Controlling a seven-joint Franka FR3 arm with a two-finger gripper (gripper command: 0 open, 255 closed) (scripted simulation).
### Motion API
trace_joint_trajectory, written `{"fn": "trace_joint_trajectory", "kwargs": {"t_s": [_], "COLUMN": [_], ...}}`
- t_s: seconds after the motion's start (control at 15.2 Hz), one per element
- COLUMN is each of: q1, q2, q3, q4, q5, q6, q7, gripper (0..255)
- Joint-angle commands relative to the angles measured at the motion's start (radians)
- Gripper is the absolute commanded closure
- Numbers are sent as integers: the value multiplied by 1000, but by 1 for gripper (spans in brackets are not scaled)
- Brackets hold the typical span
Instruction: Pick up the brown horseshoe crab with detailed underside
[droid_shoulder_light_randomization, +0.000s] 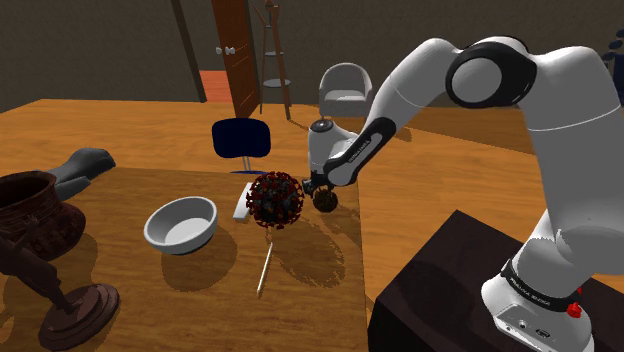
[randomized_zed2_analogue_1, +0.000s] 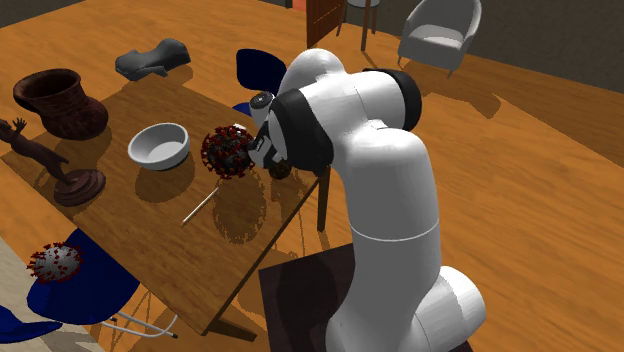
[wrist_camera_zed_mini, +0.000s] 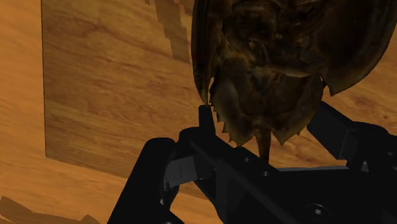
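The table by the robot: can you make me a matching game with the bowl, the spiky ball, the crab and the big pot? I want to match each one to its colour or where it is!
Things:
1. bowl
2. spiky ball
3. crab
4. pot

Colours and places:
a. dark red, right beside the bowl
b. brown, clasped in the gripper
c. pale and empty, in the middle of the table
d. dark brown, at the shoulder view's left edge

Right pairs: 1-c, 2-a, 3-b, 4-d.
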Motion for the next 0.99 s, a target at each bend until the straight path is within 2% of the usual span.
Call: {"fn": "trace_joint_trajectory", "kwargs": {"t_s": [0.0, 0.92], "q1": [-3, -27], "q2": [-20, -147], "q3": [6, 42], "q4": [-7, -24], "q5": [6, 53], "q6": [-14, -122], "q7": [-6, -59], "gripper": [255, 255]}}
